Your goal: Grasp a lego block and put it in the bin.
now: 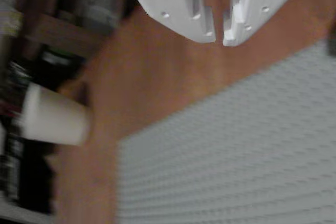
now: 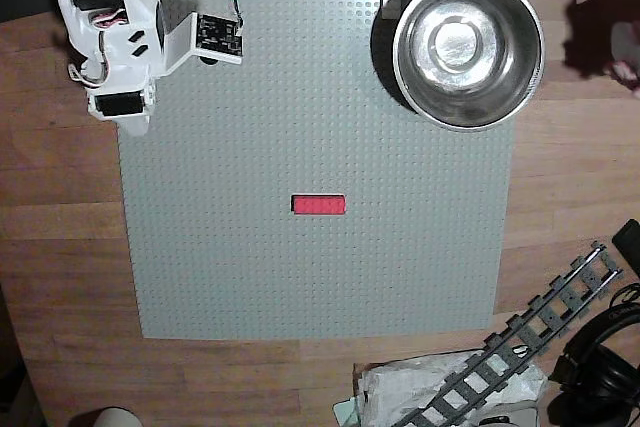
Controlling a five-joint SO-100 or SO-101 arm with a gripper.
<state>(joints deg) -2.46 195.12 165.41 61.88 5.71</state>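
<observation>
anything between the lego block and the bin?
No. In the overhead view, only bare grey baseplate lies between the lego block and the bin.

You see a brown wooden table (image 2: 60,247). A big grey bumpy plate (image 2: 250,267) lies flat on it. A toy train track (image 2: 520,342) lies near the plate's corner.

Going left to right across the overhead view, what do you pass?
White robot arm → red lego block → steel bowl → toy rail track, all on or around the grey baseplate.
</observation>
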